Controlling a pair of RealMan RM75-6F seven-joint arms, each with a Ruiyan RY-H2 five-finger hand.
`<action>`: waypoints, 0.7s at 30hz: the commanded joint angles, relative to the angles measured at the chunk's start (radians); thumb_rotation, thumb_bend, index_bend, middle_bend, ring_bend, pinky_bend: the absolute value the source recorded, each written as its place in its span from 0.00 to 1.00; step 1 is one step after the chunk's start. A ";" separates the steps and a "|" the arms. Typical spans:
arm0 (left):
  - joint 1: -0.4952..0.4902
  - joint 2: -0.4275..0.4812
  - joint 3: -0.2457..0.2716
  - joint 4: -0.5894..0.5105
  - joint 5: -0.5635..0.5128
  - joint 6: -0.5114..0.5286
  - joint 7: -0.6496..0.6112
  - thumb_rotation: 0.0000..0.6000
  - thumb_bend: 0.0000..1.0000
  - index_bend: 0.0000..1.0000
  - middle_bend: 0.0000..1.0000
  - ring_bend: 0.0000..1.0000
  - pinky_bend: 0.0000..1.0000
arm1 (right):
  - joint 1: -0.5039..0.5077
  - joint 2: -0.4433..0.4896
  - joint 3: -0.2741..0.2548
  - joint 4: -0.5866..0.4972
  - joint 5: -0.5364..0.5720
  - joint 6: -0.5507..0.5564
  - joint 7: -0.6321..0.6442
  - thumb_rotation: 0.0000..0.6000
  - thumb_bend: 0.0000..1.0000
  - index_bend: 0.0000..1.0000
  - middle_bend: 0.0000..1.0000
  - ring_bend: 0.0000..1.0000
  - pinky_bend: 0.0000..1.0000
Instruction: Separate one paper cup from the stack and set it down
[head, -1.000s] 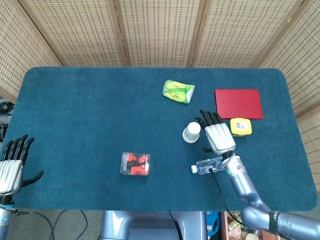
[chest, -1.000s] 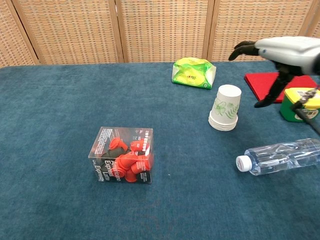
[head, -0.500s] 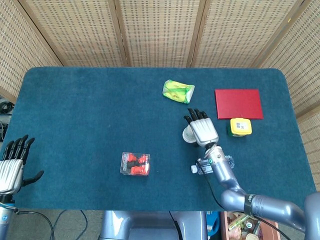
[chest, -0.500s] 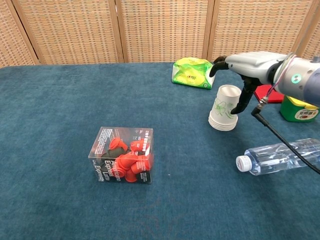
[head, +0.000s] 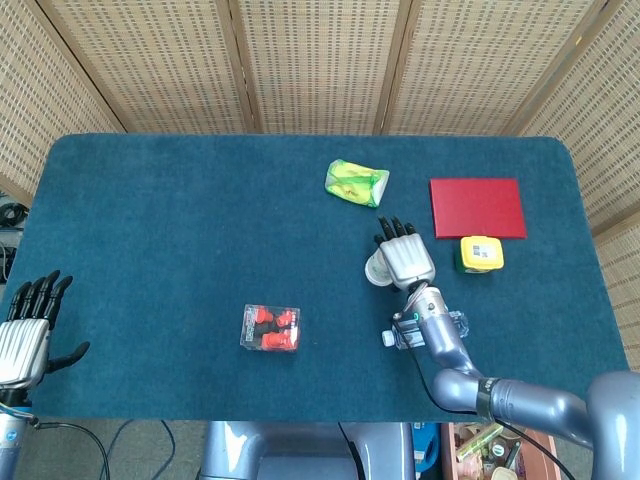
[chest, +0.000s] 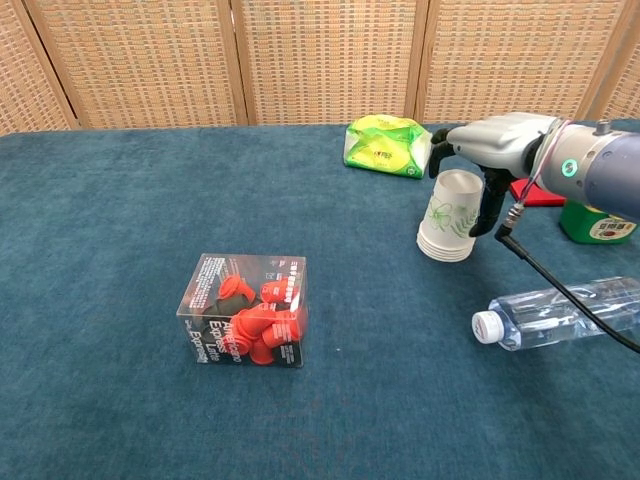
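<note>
Right robot hand (chest: 490, 150): now lower and closer over the cup stack (chest: 450, 215) than half a second ago, having come in from the right of the frame over the past second. Palm sits above the stack's top, fingers draped down its far and right sides, thumb hanging by the near right side. Fingers are apart; whether they touch the paper I cannot tell. Nothing lifted yet. Judgement: the reach is about over and the grasp on the top cup is the step in hand.

Left robot hand (head: 28, 330): lower left of the head view, over the counter's near left corner, fingers spread, holding nothing, unchanged.

Cup stack: centre right of the frame, standing mouth-down, unmoved. White paper with a green leaf print; several nested rims show at the base, so a few cups are packed tight.

Nearby: bottle (chest: 565, 312) lying on its side, near the stack.
</note>
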 joint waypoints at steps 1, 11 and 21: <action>-0.001 0.000 0.001 0.000 0.002 -0.001 0.002 1.00 0.21 0.00 0.00 0.00 0.00 | 0.013 0.001 -0.007 0.004 0.018 0.001 -0.007 1.00 0.10 0.28 0.09 0.00 0.21; -0.002 -0.004 0.001 0.000 0.002 0.001 0.006 1.00 0.21 0.00 0.00 0.00 0.00 | 0.033 -0.010 -0.020 0.038 0.027 -0.008 0.019 1.00 0.10 0.33 0.15 0.00 0.24; 0.002 -0.008 -0.005 0.005 0.004 0.017 0.001 1.00 0.21 0.00 0.00 0.00 0.00 | 0.025 -0.080 -0.044 0.132 -0.052 0.019 0.101 1.00 0.16 0.61 0.47 0.33 0.60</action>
